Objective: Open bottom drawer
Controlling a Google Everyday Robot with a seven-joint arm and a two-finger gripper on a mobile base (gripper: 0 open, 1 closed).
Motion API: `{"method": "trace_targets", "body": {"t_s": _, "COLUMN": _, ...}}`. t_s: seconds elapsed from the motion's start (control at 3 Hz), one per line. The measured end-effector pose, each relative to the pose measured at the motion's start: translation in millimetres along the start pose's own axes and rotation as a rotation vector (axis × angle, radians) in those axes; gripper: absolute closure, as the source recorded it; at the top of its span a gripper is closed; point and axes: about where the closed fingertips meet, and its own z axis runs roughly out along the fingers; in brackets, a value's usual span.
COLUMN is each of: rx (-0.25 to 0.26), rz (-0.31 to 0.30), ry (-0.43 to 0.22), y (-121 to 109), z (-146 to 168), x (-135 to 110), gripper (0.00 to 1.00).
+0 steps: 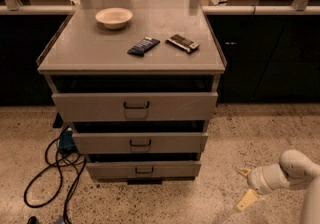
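Grey three-drawer cabinet [131, 63] on a speckled floor. The bottom drawer [170, 169], the shallowest front with a small dark wire handle [144, 170], sits lowest, under the middle drawer [100, 143] and the tall top drawer [90, 107]. A dark gap lies above each front; what the drawers hold cannot be seen. On the cabinet top stand a pale bowl [114, 17], apparently empty, a dark blue packet [143, 46] and a brown packet [182, 43]. The gripper [244, 186] hangs low at the right, well apart from the drawers, its fingers [246, 200] spread and holding nothing. Black cables [50, 178] lie on the floor at left.
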Motion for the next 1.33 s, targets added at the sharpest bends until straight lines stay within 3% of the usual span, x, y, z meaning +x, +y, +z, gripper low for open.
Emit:
{"method": "trace_targets", "body": {"t_s": 0.33, "rx": -0.184, "rz": -0.098, "ry": -0.091, "y": 34, "z": 91, "x": 11, "gripper": 0.0}}
{"method": "trace_targets", "body": {"t_s": 0.67, "rx": -0.342, "rz": -0.164, "ry": -0.089, "y": 102, "z": 174, "x": 16, "gripper": 0.0}}
{"method": "trace_targets", "body": {"t_s": 1.0, "rx": -0.401, "rz": -0.199, "ry": -0.055, "y": 137, "z": 191, "x": 27, "gripper": 0.0}}
{"method": "trace_targets", "body": {"t_s": 1.33, "rx": -0.403, "rz": -0.199, "ry": -0.055, "y": 138, "z": 191, "x": 27, "gripper": 0.0}}
